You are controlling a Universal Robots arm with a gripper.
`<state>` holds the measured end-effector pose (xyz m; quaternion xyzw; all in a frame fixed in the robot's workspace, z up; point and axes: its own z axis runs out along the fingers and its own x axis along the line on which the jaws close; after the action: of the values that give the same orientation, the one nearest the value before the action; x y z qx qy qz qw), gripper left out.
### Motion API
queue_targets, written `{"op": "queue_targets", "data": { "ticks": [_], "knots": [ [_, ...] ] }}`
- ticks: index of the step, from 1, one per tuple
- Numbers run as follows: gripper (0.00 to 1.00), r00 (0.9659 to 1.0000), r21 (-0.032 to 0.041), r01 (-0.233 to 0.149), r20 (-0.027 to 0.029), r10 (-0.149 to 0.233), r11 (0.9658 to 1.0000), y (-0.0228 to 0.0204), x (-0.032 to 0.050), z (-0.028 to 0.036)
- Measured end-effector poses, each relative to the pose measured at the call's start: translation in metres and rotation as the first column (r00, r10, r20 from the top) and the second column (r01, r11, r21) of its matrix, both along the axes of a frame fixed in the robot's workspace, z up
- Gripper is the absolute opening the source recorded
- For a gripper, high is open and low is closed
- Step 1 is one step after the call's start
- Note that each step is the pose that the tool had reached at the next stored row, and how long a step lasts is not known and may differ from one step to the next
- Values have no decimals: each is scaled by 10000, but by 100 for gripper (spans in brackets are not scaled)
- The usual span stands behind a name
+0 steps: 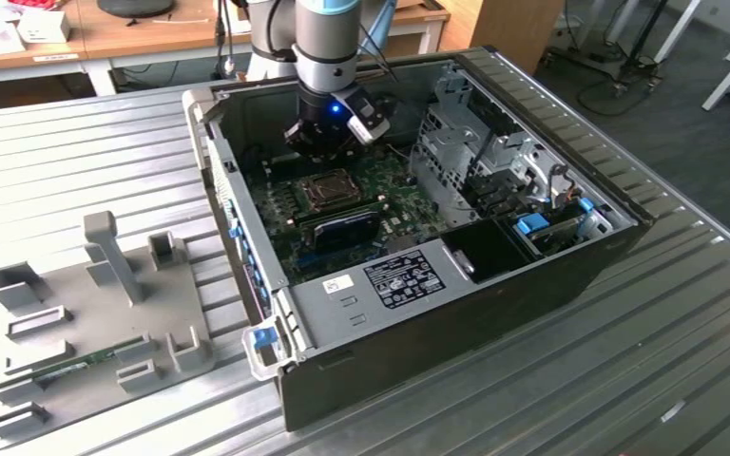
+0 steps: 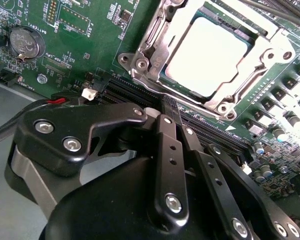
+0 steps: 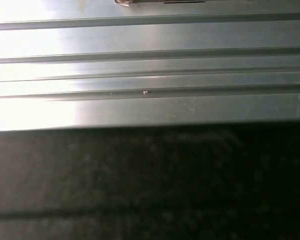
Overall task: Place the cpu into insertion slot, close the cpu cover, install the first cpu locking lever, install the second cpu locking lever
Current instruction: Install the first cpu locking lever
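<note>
Hovering with fingers [image 2: 172,117] pressed together and empty beside the socket [image 2: 155,65], chip [image 2: 207,57] already seated under the lowered cover [image 2: 270,55], likely starting on the levers, needing precise hooking.

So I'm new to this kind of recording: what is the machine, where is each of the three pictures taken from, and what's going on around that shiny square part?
The machine is a single robot arm reaching into an open computer case that lies on a ribbed metal table. The exterior view looks down on the whole scene. The second wrist view rides on the arm: its black tool, fingers together and holding nothing, sits beside the insertion slot. The cpu already lies in the slot, with the silvery cpu cover framing it. The first wrist view shows the table's ribs and a dark surface. A grey fixture tray lies at the exterior view's left.
</note>
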<state>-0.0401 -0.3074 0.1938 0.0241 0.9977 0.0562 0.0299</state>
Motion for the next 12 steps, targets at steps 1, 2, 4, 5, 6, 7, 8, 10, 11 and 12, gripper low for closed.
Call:
{"op": "queue_targets", "data": {
  "ticks": [1,2,4,5,6,7,8,10,11,12],
  "knots": [
    [10,10000,0,-2,0,2,10000,0,1,0],
    [10,10000,0,-1,0,1,10000,0,1,0],
    [10,10000,0,-1,1,1,10000,1,2,4],
    [10,10000,6,-1,9,1,10000,1,3,10],
    [10,10000,15,-1,18,1,10000,3,4,19],
    [10,10000,12,-1,20,1,10000,3,5,34],
    [10,10000,2,-2,11,2,10000,1,4,52],
    [10,10000,0,-2,7,2,10000,1,3,84],
    [10,10000,-2,-1,7,1,10000,1,2,101],
    [10,10000,-6,0,5,0,10000,0,2,118]
  ]
}}
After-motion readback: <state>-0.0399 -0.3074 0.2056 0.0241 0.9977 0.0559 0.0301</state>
